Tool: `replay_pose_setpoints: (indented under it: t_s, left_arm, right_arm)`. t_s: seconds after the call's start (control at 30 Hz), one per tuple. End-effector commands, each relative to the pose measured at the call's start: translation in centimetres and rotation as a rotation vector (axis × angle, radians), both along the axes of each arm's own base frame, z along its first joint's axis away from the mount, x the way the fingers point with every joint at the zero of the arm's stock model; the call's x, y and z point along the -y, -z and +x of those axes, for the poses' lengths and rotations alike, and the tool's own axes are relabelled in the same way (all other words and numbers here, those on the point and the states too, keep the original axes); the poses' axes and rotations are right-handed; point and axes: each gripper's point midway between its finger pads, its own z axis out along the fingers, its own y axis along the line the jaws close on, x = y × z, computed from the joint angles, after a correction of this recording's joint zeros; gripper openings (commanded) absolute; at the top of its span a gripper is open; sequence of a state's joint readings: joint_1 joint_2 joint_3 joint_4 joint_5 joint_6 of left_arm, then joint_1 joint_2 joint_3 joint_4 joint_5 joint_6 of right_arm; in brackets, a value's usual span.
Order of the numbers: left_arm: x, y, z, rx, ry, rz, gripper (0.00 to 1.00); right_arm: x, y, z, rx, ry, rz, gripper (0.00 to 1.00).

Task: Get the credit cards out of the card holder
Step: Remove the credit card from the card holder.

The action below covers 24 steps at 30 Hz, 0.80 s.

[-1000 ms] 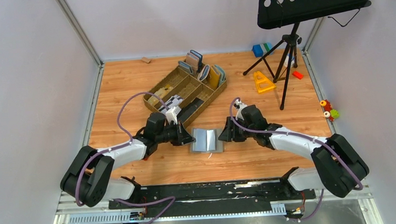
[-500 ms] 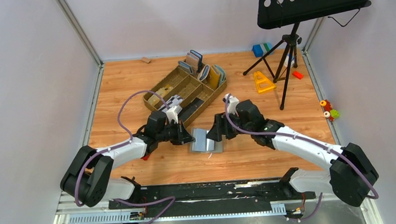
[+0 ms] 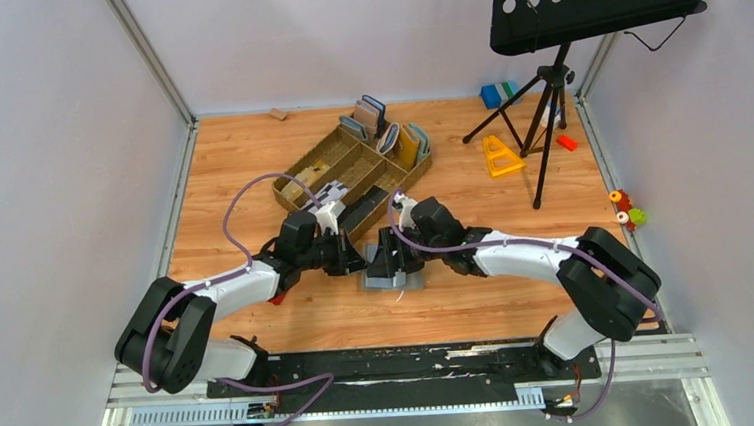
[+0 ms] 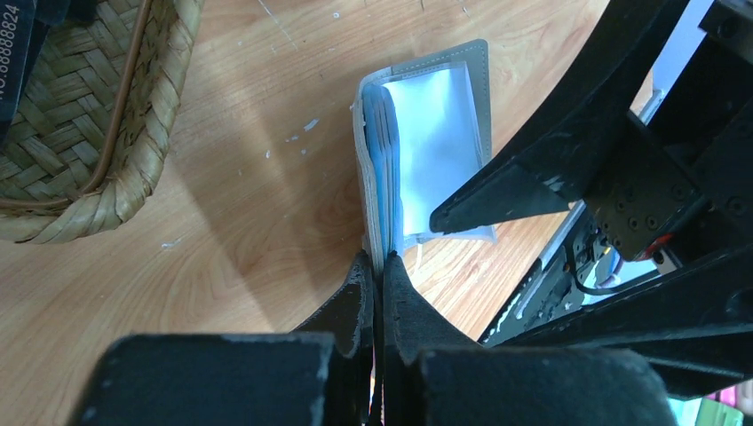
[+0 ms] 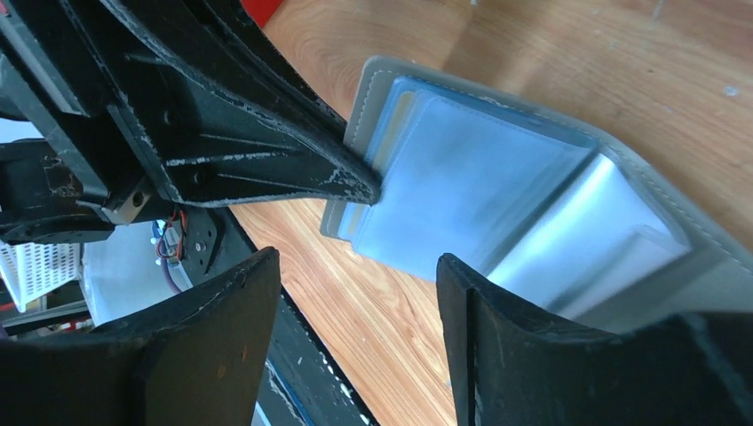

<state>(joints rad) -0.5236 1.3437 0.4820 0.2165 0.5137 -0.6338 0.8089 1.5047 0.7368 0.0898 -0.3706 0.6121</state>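
Note:
The card holder (image 3: 401, 280) lies opened flat on the wooden table, grey outside with light blue slots inside (image 5: 479, 186). My left gripper (image 4: 376, 264) is shut on the edge of its left flap (image 4: 366, 151). My right gripper (image 5: 355, 257) hovers open just over the holder's open faces, nothing between its fingers; one of its fingers (image 4: 506, 191) crosses the left wrist view. In the top view the two grippers (image 3: 360, 259) (image 3: 384, 257) nearly meet above the holder. The credit cards are hidden in the slots; I cannot tell them from the blue sleeves.
A brown woven compartment tray (image 3: 302, 177) stands just behind the holder, with upright wallets (image 3: 389, 132) at its far end. A music stand's tripod (image 3: 544, 101), a yellow piece (image 3: 499, 154) and small toys (image 3: 628, 210) are at the right.
My right gripper has travelled left from the holder's right edge to above its open faces, its jaws wider. The left gripper has kept its hold in place.

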Motion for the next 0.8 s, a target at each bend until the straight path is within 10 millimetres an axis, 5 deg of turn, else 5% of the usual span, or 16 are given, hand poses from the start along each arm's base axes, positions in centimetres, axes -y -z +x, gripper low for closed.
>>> replay_pose_setpoints:
  t_s: [0.0, 0.37, 0.57, 0.77]
  left_arm:
    - [-0.2, 0.0, 0.4, -0.014, -0.029, 0.018, 0.0]
    - [-0.1, -0.3, 0.2, -0.032, -0.039, 0.003, 0.01]
    - [0.4, -0.7, 0.0, -0.047, -0.026, -0.035, 0.11]
    - [0.7, -0.7, -0.3, -0.059, -0.024, -0.064, 0.28]
  right_arm:
    - [-2.3, -2.3, 1.6, 0.031, 0.021, 0.073, 0.64]
    - [0.1, 2.7, 2.5, -0.001, 0.116, -0.112, 0.69]
    - [-0.3, 3.4, 2.0, -0.006, 0.087, -0.083, 0.73]
    - [-0.3, 4.1, 2.0, -0.01, 0.085, -0.103, 0.67]
